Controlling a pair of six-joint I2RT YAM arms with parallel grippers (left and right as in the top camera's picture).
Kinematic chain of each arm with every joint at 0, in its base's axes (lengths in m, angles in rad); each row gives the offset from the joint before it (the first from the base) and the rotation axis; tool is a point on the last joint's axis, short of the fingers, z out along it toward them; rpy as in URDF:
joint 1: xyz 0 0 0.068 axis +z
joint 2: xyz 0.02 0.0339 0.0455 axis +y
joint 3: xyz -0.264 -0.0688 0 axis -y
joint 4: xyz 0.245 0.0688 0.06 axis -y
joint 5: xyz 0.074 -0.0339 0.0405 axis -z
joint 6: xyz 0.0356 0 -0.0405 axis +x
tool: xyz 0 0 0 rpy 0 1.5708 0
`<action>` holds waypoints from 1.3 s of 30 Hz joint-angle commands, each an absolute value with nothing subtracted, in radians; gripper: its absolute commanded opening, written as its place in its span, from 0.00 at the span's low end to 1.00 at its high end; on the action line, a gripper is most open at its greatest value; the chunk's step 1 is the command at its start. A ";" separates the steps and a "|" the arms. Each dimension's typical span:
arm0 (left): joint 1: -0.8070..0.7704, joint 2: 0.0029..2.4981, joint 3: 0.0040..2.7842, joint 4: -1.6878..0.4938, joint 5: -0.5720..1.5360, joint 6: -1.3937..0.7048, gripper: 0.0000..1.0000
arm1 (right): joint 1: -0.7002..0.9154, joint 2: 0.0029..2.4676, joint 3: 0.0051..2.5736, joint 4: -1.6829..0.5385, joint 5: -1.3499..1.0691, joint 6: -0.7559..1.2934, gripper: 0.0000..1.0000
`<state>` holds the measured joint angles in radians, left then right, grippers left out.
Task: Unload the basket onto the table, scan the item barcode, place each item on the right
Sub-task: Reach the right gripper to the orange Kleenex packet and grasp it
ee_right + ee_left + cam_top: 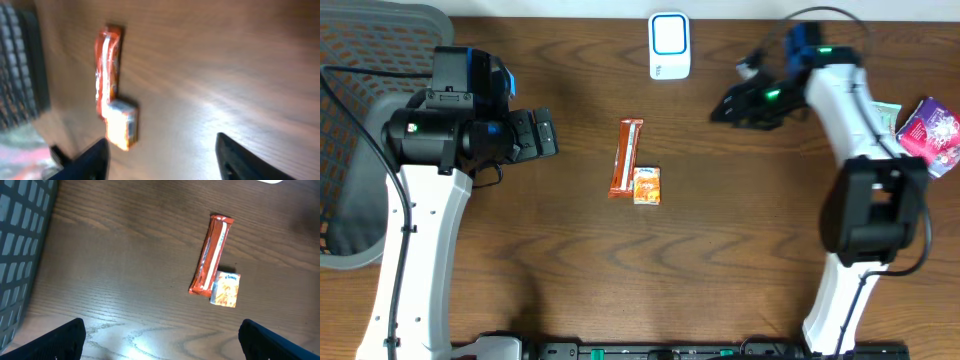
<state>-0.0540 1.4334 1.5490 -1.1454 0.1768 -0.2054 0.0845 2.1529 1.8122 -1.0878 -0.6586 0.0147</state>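
Brown wooden table [740, 250], on which an orange-red bar [626, 158] is laid lengthwise near the centre, with a small orange packet [647, 186] touching its near end on the right. A white scanner [669, 45] is stood at the far edge, well apart from both. Risks noted: because the two items lie in contact, the packet is likely to be dragged or pinched along if the bar is taken near that end. The bar's flat, glossy wrapper may be pushed across the wood rather than lifted if the fingers are brought down too shallow. The barcode side cannot be told from any view, so the item may be presented to the scanner wrong face first. Right gripper [728, 105]: held over the table to the right of scanner and items, jaws parted with a clear gap, nothing between them and nothing touched. Left gripper [542, 133]: held left of the bar, near a grey mesh basket [360, 150], jaws spread wide, empty, no contact. Pick-up is judged not yet made.
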 commanded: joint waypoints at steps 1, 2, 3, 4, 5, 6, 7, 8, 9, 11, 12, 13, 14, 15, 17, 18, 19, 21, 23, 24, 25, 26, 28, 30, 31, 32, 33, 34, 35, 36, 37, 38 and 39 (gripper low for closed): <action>-0.051 1.438 1.554 -1.148 0.171 -0.203 0.98 | 0.222 2.148 1.758 -1.081 -0.603 -0.027 0.53; -0.051 1.438 1.554 -1.148 0.171 -0.203 0.98 | 0.263 2.148 1.737 -1.065 -0.593 -0.016 0.50; -0.051 1.438 1.554 -1.148 0.171 -0.203 0.98 | 0.294 2.148 1.724 -1.053 -0.577 -0.003 0.46; -0.051 1.438 1.554 -1.148 0.171 -0.203 0.98 | 0.326 2.148 1.713 -1.044 -0.553 0.016 0.40; -0.051 1.438 1.554 -1.148 0.171 -0.203 0.98 | 0.362 2.148 1.704 -1.036 -0.519 0.038 0.34; -0.051 1.438 1.554 -1.148 0.171 -0.203 0.98 | 0.392 2.148 1.697 -1.029 -0.479 0.060 0.31; -0.051 1.438 1.554 -1.148 0.171 -0.203 0.98 | 0.426 2.148 1.693 -1.025 -0.422 0.097 0.31; -0.051 1.438 1.554 -1.148 0.171 -0.203 0.98 | 0.453 2.148 1.693 -1.025 -0.371 0.130 0.31; -0.051 1.438 1.554 -1.148 0.171 -0.203 0.98 | 0.485 2.148 1.693 -1.025 -0.314 0.168 0.33; -0.051 1.438 1.554 -1.148 0.171 -0.203 0.98 | 0.538 2.148 1.693 -1.024 -0.241 0.215 0.39; -0.051 1.438 1.554 -1.148 0.171 -0.203 0.98 | 0.559 2.148 1.693 -1.024 -0.222 0.230 0.40; -0.051 1.438 1.554 -1.148 0.171 -0.203 0.98 | 0.585 2.148 1.693 -1.024 -0.204 0.247 0.41; -0.051 1.438 1.554 -1.148 0.171 -0.203 0.98 | 0.599 2.148 1.693 -1.024 -0.195 0.259 0.42; -0.051 1.438 1.554 -1.148 0.171 -0.203 0.98 | 0.616 2.148 1.693 -1.025 -0.188 0.272 0.44; -0.051 1.438 1.554 -1.148 0.171 -0.203 0.98 | 0.645 2.148 1.693 -1.028 -0.187 0.282 0.46; -0.051 1.438 1.554 -1.148 0.171 -0.203 0.98 | 0.657 2.148 1.692 -1.028 -0.180 0.292 0.47; -0.051 1.438 1.554 -1.148 0.171 -0.203 0.98 | 0.667 2.148 1.690 -1.027 -0.162 0.308 0.47; -0.051 1.438 1.554 -1.148 0.171 -0.203 0.98 | 0.685 2.148 1.686 -1.023 -0.088 0.355 0.46; -0.051 1.438 1.554 -1.148 0.171 -0.203 0.98 | 0.696 2.148 1.682 -1.014 -0.025 0.393 0.46; -0.051 1.438 1.554 -1.148 0.171 -0.203 0.98 | 0.702 2.148 1.676 -1.000 -0.010 0.398 0.46; -0.051 1.438 1.554 -1.148 0.171 -0.203 0.98 | 0.706 2.148 1.669 -0.981 -0.008 0.397 0.46; -0.051 1.438 1.554 -1.148 0.171 -0.203 0.98 | 0.709 2.148 1.661 -0.963 -0.008 0.397 0.46; -0.051 1.438 1.554 -1.148 0.171 -0.203 0.98 | 0.711 2.148 1.638 -0.927 -0.004 0.397 0.46; -0.051 1.438 1.554 -1.148 0.171 -0.203 0.98 | 0.712 2.148 1.602 -0.889 0.016 0.397 0.46; -0.051 1.438 1.554 -1.148 0.171 -0.203 0.98 | 0.712 2.148 1.579 -0.869 0.027 0.402 0.46; -0.051 1.438 1.554 -1.148 0.171 -0.203 0.98 | 0.712 2.148 1.557 -0.851 0.036 0.412 0.46; -0.051 1.438 1.554 -1.148 0.171 -0.203 0.98 | 0.712 2.148 1.531 -0.833 0.049 0.424 0.45; -0.051 1.438 1.554 -1.148 0.171 -0.203 0.98 | 0.712 2.148 1.507 -0.819 0.064 0.435 0.45; -0.051 1.438 1.554 -1.148 0.171 -0.203 0.98 | 0.712 2.148 1.486 -0.812 0.086 0.450 0.43; -0.051 1.438 1.554 -1.148 0.171 -0.203 0.98 | 0.712 2.148 1.476 -0.813 0.102 0.462 0.39; -0.051 1.438 1.554 -1.148 0.171 -0.203 0.98 | 0.712 2.148 1.472 -0.831 0.119 0.480 0.30; -0.051 1.438 1.554 -1.148 0.171 -0.203 0.98 | 0.710 2.148 1.472 -0.843 0.123 0.486 0.25; -0.051 1.438 1.554 -1.148 0.171 -0.203 0.98 | 0.707 2.147 1.473 -0.853 0.122 0.486 0.18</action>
<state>-0.0540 1.4334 1.5490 -1.1454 0.1768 -0.2058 0.7162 2.1098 1.5257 -0.8158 0.0483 0.4313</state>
